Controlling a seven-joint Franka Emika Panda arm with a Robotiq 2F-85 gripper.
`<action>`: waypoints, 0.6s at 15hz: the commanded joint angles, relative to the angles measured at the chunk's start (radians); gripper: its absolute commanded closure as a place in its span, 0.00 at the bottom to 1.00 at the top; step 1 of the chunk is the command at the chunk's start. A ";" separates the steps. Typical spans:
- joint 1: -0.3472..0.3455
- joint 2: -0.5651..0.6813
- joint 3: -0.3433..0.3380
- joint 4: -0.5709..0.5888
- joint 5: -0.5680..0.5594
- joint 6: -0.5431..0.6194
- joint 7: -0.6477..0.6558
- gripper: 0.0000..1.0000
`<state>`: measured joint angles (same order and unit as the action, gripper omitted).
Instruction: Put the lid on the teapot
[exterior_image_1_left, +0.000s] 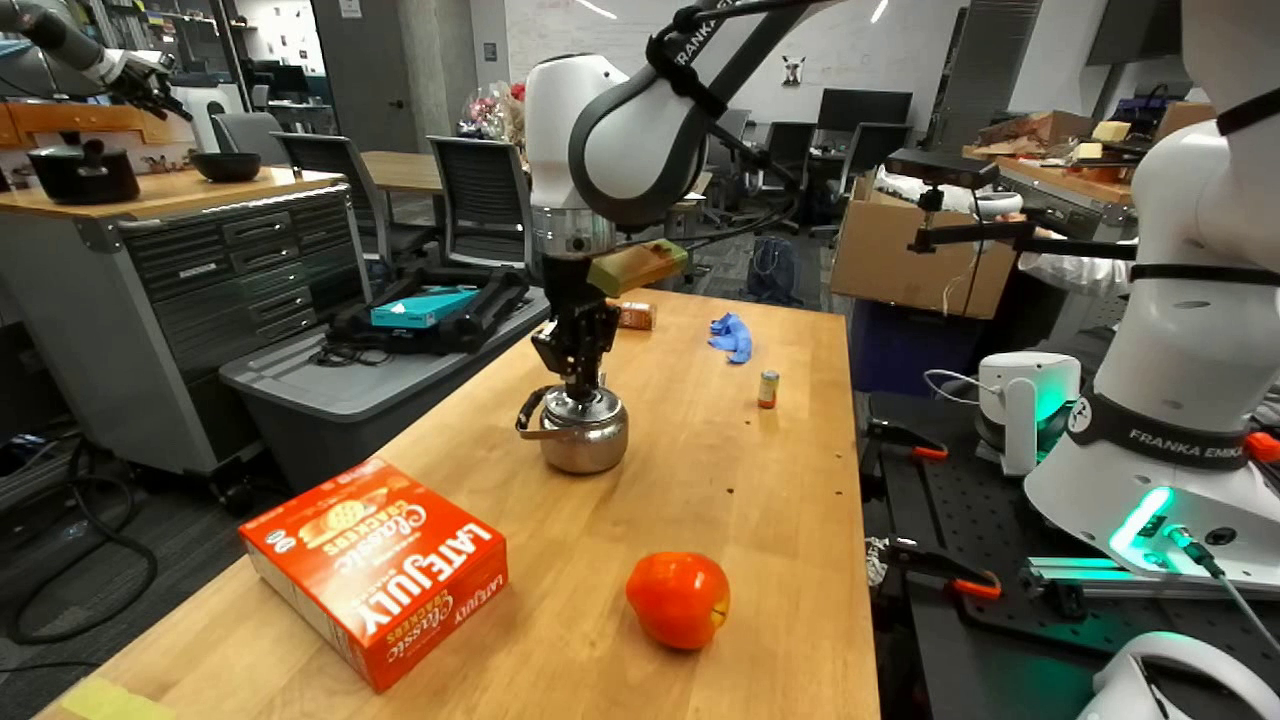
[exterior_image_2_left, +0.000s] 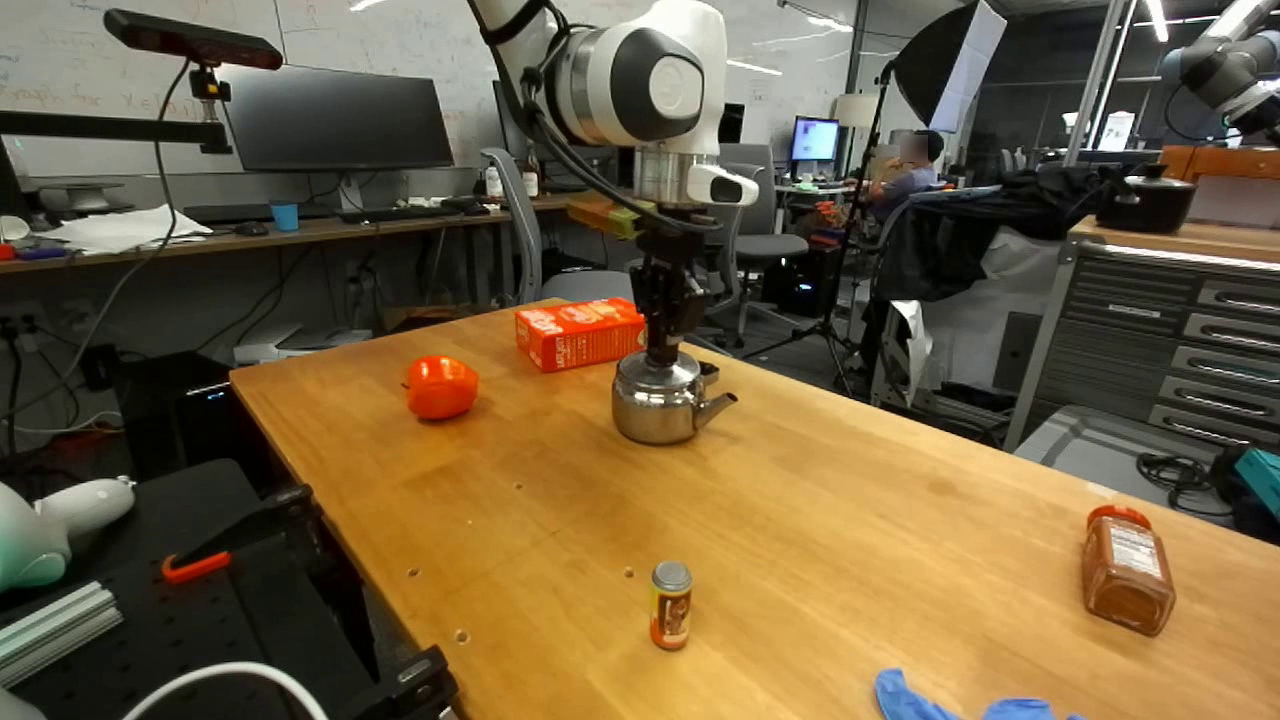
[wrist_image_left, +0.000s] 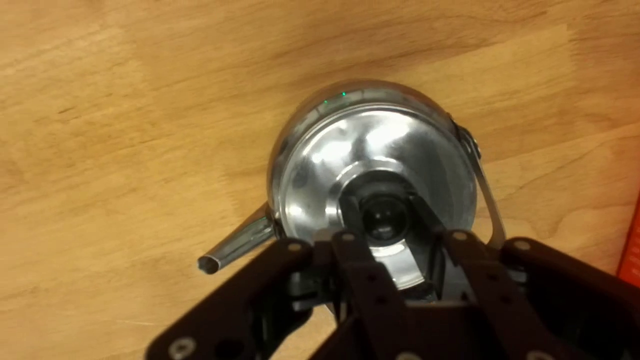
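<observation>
Before you let go, press lightly and check that the lid (wrist_image_left: 317, 175) sits level all round on the teapot (exterior_image_1_left: 586, 450); then release evenly and rise straight off the knob (wrist_image_left: 384, 227). Your gripper (wrist_image_left: 384, 212) is closed around that knob, the lid just beneath it, atop the teapot.

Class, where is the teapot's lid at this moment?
In the wrist view, just right of centre, the lid lies on top of the teapot, right of the spout, its black knob clasped in the gripper.
</observation>
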<state>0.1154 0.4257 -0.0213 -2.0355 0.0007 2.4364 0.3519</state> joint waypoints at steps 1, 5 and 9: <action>0.047 0.012 -0.041 0.019 -0.085 -0.067 0.082 0.93; 0.058 0.020 -0.045 0.025 -0.127 -0.109 0.111 0.93; 0.051 -0.001 -0.032 0.020 -0.129 -0.145 0.092 0.39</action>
<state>0.1539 0.4281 -0.0473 -2.0273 -0.1084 2.3405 0.4350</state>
